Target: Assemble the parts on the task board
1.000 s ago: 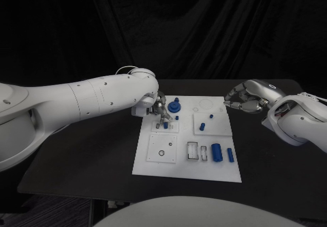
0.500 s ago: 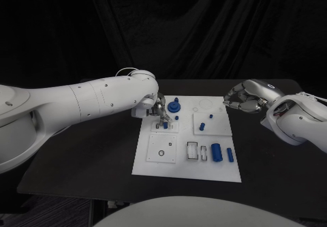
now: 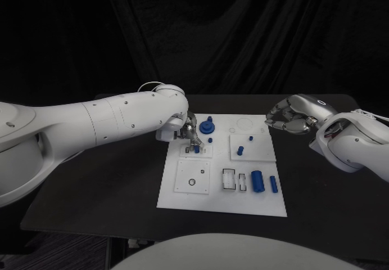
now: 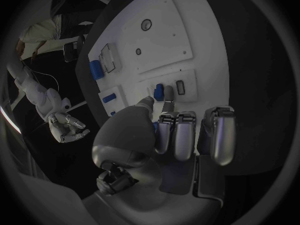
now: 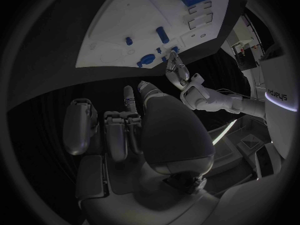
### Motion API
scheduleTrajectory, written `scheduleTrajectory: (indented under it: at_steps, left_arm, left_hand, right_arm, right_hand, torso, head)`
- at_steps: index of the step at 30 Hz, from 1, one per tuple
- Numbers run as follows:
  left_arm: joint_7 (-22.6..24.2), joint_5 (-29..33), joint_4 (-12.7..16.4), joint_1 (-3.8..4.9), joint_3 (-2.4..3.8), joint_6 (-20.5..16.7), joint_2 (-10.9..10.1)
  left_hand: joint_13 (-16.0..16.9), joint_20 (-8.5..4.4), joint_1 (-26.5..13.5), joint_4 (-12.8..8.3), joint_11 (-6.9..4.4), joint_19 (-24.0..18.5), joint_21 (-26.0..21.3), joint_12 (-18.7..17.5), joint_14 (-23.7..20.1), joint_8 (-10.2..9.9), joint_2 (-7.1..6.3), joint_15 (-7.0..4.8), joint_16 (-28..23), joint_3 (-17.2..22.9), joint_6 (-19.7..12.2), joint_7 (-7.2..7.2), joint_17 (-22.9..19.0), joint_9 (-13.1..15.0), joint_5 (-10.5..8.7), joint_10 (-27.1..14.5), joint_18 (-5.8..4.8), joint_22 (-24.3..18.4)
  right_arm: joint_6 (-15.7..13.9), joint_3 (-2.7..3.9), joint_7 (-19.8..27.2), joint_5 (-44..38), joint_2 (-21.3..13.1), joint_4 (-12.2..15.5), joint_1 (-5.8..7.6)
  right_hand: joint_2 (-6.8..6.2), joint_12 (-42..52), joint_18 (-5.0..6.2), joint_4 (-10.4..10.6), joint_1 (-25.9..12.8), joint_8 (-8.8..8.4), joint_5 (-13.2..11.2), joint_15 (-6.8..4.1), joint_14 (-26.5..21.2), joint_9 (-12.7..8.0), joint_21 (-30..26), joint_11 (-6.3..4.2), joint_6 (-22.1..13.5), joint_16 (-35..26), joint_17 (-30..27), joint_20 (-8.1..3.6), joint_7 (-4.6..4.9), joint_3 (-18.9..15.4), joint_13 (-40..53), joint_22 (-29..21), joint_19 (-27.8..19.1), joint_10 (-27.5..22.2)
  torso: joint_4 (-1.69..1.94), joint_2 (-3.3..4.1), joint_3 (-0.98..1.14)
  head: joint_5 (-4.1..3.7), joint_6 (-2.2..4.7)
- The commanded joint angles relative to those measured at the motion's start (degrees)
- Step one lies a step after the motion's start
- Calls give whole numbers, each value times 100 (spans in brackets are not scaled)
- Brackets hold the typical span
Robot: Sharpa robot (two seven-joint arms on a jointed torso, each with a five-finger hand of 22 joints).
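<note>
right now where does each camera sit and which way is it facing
Head view: on the robot's head, looking down at the white task board; both white arms show.
Left wrist view: behind the silver left hand, facing the board; a fingertip is at a small blue peg.
Right wrist view: behind the silver right hand, facing the board.
All share the board.

Beyond my right hand's fingers (image 5: 119, 130), letters are showing on my own white body: I am reading "sharpa", upside down.
</note>
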Motion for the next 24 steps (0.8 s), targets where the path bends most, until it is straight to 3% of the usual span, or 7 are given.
scheduleTrajectory:
  at_steps: [1, 6, 17, 24]
  left_arm:
    - [8, 45, 16, -19, 4, 82, 4]
    - [16, 45, 19, -28, 5, 71, 11]
    - [79, 47, 37, -40, 5, -18, 13]
    - [170, 50, 85, -54, 5, -317, -46]
  left_hand:
    - [1507, 10, 81, -40, 29, -17, -30, -25, 615, -45, -11, 28, 14, 69, -33, -18, 1508, -13, 166, 609, 62, 1008]
    - [1507, 5, 131, -92, 24, -22, -43, -25, 615, -53, -55, 24, 14, 171, -43, -23, 1508, -25, 419, 609, 64, 1012]
    - [1507, -2, 240, -202, 8, -16, -45, -25, 615, -38, -92, 13, 14, 369, -26, -42, 1508, -19, 477, 609, 63, 1024]
    - [1507, -30, 326, -362, -23, 9, -30, -25, 615, 28, -178, -11, 14, 729, 19, -75, 1508, 68, 635, 609, 57, 1053]
  right_arm:
    - [29, 4, -103, -13, 3, -4, -14]
    - [31, 4, -114, -13, 11, -7, -14]
    - [7, 4, -129, -111, 23, -11, -14]
    - [23, 4, -170, -127, 22, -11, -14]
  right_hand:
    - [-2, 15, 34, -1, 60, -23, 28, 28, 600, -9, -21, 18, 40, 17, 1510, 8, 1, 47, 1510, 1048, -35, 606]
    - [-2, 15, 39, -5, 76, -22, 50, 28, 600, -11, -44, 17, 42, 17, 1510, 7, 0, 58, 1510, 1041, -47, 606]
    - [5, 15, 43, -23, 128, -17, 102, 25, 600, -16, -63, 14, 54, 17, 1510, 6, -3, 95, 1510, 1036, -55, 606]
    - [-1, 15, 44, -65, 204, -11, 136, 20, 600, -18, -70, 8, 66, 17, 1510, 2, -9, 132, 1510, 1035, -57, 606]
  torso:
    - [7, 0, 3]
    - [2, -1, 3]
    - [0, -1, -1]
    - [0, -2, 4]
  head:
    - [-7, -1]
    - [-11, -1]
    - [-19, -1]
    - [-14, -1]
